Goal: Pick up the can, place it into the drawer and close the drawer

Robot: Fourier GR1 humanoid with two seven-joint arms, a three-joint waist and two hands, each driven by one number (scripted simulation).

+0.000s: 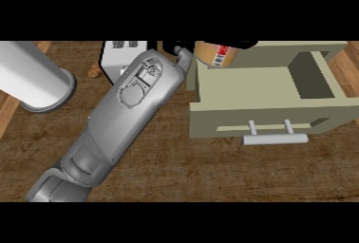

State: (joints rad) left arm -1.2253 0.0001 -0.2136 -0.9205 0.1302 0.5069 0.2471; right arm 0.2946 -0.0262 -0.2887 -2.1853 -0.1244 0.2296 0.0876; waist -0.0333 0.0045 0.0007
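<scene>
A tan can (214,54) with a red and white label hangs at the picture's top, over the back left corner of the open beige drawer (266,117). My left hand (181,49) is shut on the can, with black fingers curling over its top; much of the hand is cut off by the upper edge. The grey left forearm (133,102) runs diagonally from the lower left up to it. The drawer's inside is bare, and its grey bar handle (275,138) faces me. My right hand does not show.
A white toaster-like box (118,58) sits just left of the wrist. A big white cylinder (33,76) lies at the far left. The brown wooden counter (210,171) stretches in front of the drawer.
</scene>
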